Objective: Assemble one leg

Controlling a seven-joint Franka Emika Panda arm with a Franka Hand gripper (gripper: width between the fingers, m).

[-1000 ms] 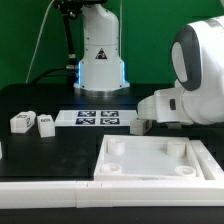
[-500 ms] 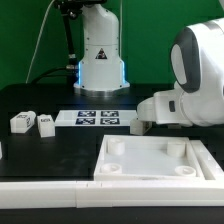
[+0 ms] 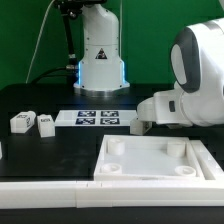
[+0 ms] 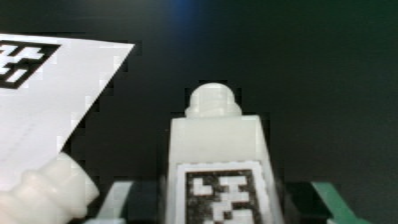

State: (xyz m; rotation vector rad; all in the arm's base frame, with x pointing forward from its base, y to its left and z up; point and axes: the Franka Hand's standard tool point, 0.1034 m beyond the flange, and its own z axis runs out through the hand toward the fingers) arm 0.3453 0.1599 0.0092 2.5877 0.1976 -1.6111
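In the wrist view a white block-shaped leg (image 4: 221,150) with a black-and-white tag and a round peg at its far end lies on the black table. My gripper (image 4: 224,208) is closed on the leg, with one finger (image 4: 121,200) on each side of it. In the exterior view my gripper (image 3: 140,126) is low over the table at the right end of the marker board (image 3: 98,118), and it hides that leg. Two more legs (image 3: 22,122) (image 3: 46,124) lie at the exterior view's left.
The large white square tray-like piece (image 3: 155,172) with round corner holes lies in front of my gripper. A white rail (image 3: 40,187) runs along the front edge. The marker board's corner (image 4: 45,90) and another white rounded part (image 4: 45,195) show beside the leg.
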